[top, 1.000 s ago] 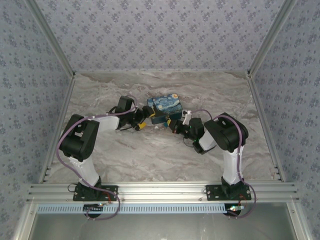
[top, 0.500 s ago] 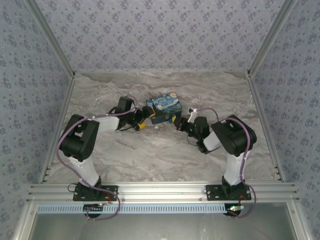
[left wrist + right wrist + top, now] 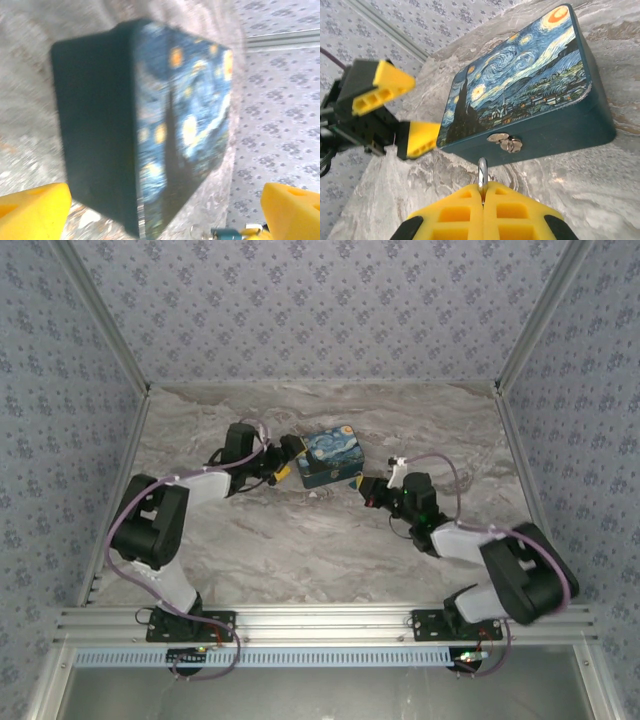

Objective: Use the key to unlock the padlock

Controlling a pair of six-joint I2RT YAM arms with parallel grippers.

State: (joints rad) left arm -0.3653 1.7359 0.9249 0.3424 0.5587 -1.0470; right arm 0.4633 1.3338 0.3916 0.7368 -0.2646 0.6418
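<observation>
Top external view: the two arms reach toward a painted box (image 3: 330,455) on the marbled grey surface (image 3: 300,540). The left gripper (image 3: 285,455) sits at the box's left end and the right gripper (image 3: 368,490) just off its near right corner. Right wrist view: the right gripper's yellow fingers are pressed together on a small item. A thin, shiny silver loop stands out between their tips, which I take to be the shackle of the padlock (image 3: 482,172), while its body is hidden inside the grip. The loop points at the box's small round metal latch (image 3: 506,143) and is near it but apart. The box is a shallow rounded rectangle with dark teal sides and a glossy lid printed with blue and yellow swirls. The left gripper's blocky, ribbed yellow fingers stand spread apart beside the box's end, holding nothing. Left wrist view: those fingers frame the blurred box from either side, with nothing between them. At the lower edge there is a tiny ring with a bluish body against something yellow, likely the same held padlock. The step looks like moving the padlock away from the box; any key is too small to make out. Next the right gripper needs to set the padlock down on the table, away from the box.
</observation>
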